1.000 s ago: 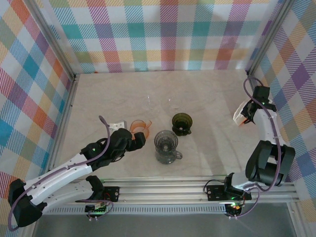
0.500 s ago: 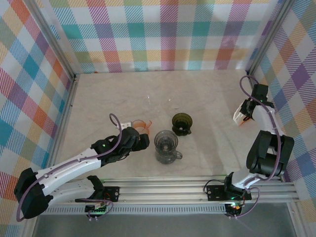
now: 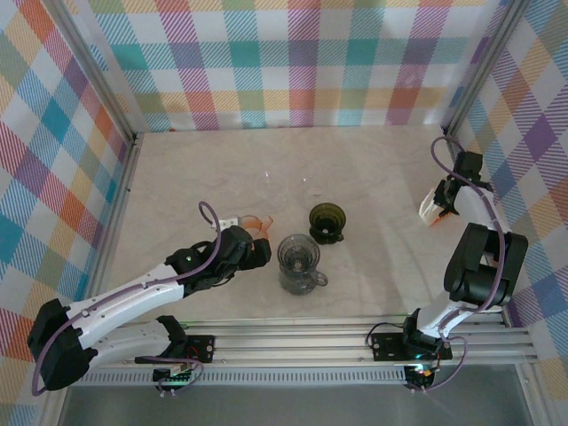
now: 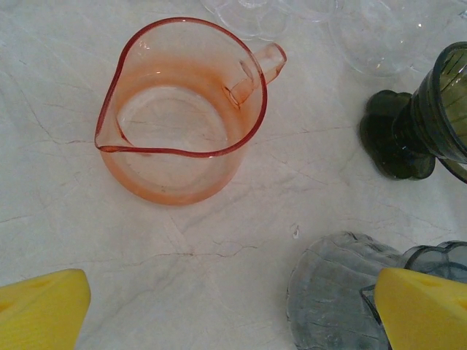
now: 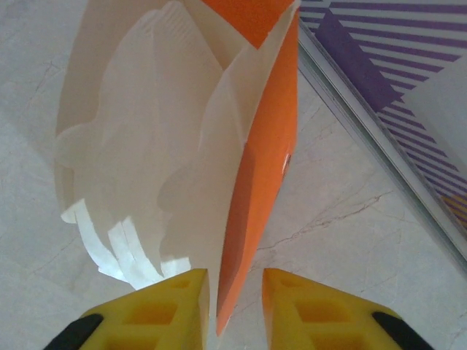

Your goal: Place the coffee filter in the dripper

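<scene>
Right wrist view: the filter [image 5: 139, 146], a white fan of sheets in an orange sleeve [image 5: 266, 160], stands by the right wall, well apart from the grey dripper [image 3: 298, 259] and green dripper [image 3: 327, 220] mid-table. Its crimped edges point at my right gripper [image 5: 235, 302], and its long axis runs away from the fingers. Just changed: those jaws have narrowed around the sleeve edge and outer sheet, so I judge pickup is starting. Whether they pinch yet I cannot tell. My left gripper [image 4: 233, 310] has advanced beside the jug [image 4: 182, 109], jaws wide, empty.
</scene>
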You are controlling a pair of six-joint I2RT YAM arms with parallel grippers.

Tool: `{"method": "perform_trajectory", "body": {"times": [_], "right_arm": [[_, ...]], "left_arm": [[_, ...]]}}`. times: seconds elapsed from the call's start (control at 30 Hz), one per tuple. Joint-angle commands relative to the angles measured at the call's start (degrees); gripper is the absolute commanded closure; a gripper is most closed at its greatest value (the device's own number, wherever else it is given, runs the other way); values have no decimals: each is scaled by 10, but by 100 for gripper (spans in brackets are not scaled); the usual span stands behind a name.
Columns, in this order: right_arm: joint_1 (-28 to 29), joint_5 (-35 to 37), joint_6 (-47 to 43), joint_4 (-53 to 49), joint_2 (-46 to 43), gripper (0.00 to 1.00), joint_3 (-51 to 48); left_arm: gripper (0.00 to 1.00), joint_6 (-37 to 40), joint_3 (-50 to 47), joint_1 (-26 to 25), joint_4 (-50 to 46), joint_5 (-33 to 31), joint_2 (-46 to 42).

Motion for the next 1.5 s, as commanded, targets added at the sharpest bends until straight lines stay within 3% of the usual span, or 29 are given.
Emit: {"method": "perform_trajectory", "body": {"times": [0.0, 0.37, 0.83, 1.07, 1.47], "right_arm": [[-4, -3, -17, 14, 7, 79, 14], [-3, -57, -41, 28, -13, 99, 6], [147, -100, -165, 38, -7, 100, 53], [177, -144, -221, 32, 51, 100, 112], [206, -117, -225, 49, 121, 99, 145]], "left_arm": [[0, 10, 18, 4, 10, 2, 8], [0, 10, 16, 4, 14, 9, 10], [0, 11, 15, 5, 15, 16, 9], [0, 8, 23, 5, 14, 19, 25], [0, 7, 43, 4, 10, 28, 58]]}}
